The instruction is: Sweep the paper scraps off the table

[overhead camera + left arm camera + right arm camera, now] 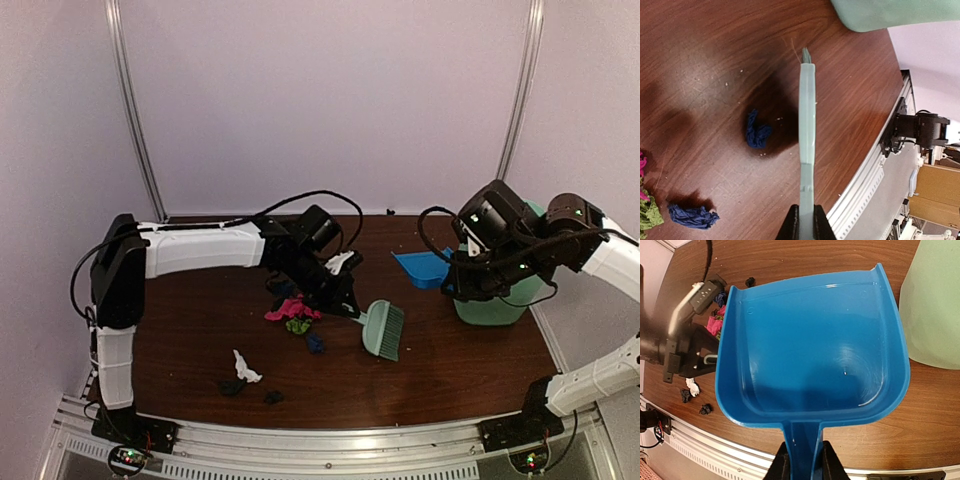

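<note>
The left gripper (807, 222) is clamped on the handle of the mint-green brush (383, 328). The right gripper (806, 460) is closed on the handle of the blue dustpan (810, 345), just beside the green bin (490, 305). The paper scraps (292, 312) lie on the table (450, 360) left of the brush head, with 3 nearer the front rail.

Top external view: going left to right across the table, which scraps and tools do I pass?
White scrap → pink scraps → mint-green brush → blue dustpan → mint-green bin. The other small wads overlap these in the order, so they are left out.
</note>
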`<state>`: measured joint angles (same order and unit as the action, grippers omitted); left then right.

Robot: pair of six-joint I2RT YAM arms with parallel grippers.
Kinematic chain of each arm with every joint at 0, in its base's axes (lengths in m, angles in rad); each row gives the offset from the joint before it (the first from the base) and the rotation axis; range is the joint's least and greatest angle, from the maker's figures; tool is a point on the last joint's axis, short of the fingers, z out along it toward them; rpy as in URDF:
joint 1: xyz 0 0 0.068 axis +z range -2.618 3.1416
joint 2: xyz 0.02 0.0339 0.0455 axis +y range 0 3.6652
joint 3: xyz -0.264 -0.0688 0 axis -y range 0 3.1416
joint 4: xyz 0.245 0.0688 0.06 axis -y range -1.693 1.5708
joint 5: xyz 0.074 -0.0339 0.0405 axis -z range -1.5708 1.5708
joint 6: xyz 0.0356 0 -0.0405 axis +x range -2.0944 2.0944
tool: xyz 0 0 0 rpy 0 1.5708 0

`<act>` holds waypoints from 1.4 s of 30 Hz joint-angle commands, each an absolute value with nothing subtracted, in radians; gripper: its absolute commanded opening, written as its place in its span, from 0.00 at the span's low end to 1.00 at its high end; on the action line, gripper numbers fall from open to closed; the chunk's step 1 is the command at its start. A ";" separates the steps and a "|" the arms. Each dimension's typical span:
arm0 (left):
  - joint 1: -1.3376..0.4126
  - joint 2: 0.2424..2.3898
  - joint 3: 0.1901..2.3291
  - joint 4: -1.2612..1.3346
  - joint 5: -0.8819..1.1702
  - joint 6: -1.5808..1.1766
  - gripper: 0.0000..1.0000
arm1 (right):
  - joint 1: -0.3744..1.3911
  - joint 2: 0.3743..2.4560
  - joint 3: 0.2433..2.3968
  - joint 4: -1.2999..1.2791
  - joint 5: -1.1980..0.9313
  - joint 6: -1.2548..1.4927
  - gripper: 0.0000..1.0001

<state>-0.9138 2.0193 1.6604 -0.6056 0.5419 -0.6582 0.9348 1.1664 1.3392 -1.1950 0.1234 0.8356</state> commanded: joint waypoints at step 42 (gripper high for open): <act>-0.700 1.660 1.803 -1.269 -0.153 -0.449 0.00 | 1.097 1.460 1.070 -0.693 -0.058 0.446 0.00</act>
